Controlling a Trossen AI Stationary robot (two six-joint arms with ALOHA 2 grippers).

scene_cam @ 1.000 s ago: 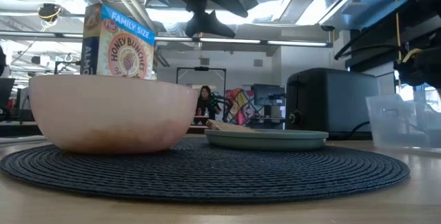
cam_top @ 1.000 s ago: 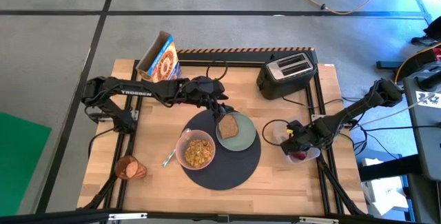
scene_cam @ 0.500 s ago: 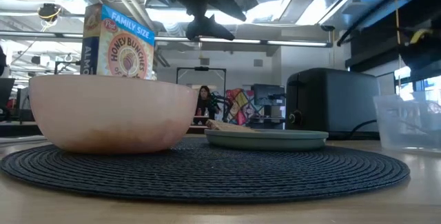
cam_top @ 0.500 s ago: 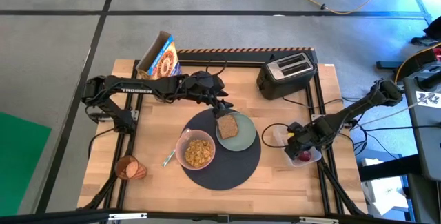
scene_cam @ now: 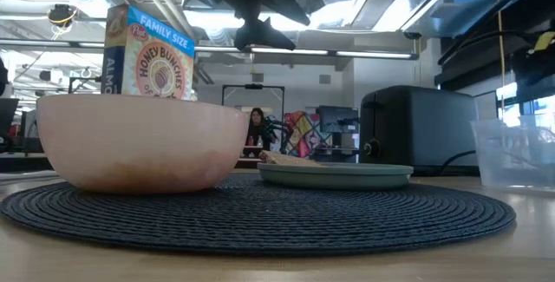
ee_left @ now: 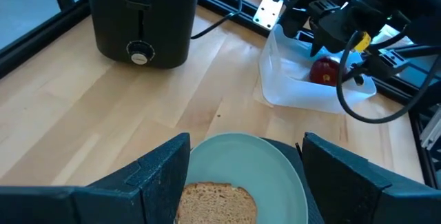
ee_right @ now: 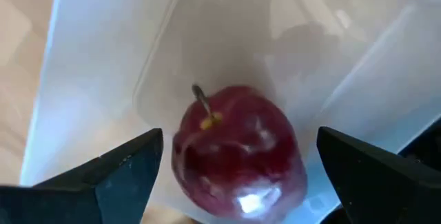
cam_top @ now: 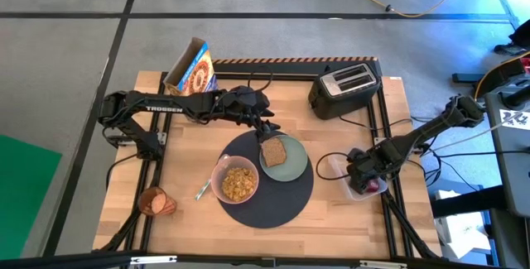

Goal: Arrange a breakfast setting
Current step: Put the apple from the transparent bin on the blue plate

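The round dark-grey mat (cam_top: 265,201) carries the pink bowl (cam_top: 238,182), which holds cereal, and the pale-green plate (cam_top: 295,166) with the toast slice (cam_top: 274,151) flat on it. The metal spoon (cam_top: 202,189) lies left of the mat. The amber cup (cam_top: 155,202) is at the near left. The red fruit (ee_right: 238,148) rests on the floor of the clear tub (cam_top: 335,168). My left gripper (ee_left: 246,148) hovers open above the plate's far edge. My right gripper (ee_right: 239,141) is open inside the tub, one finger on either side of the fruit. My right gripper reaches down into the tub with its fingers (ee_right: 124,172) apart on either side of the fruit. I cannot tell whether they touch the fruit or the tub's wall (ee_right: 96,79).
A black toaster (cam_top: 345,88) stands at the far right and a cereal box (cam_top: 192,70) at the far left. Bare wood lies between the mat and the tub (ee_left: 324,89). A person shows in the room behind (scene_cam: 257,126).
My right gripper has gone a little toward the table's right edge, and the clear tub with the red fruit has slid that way with it.
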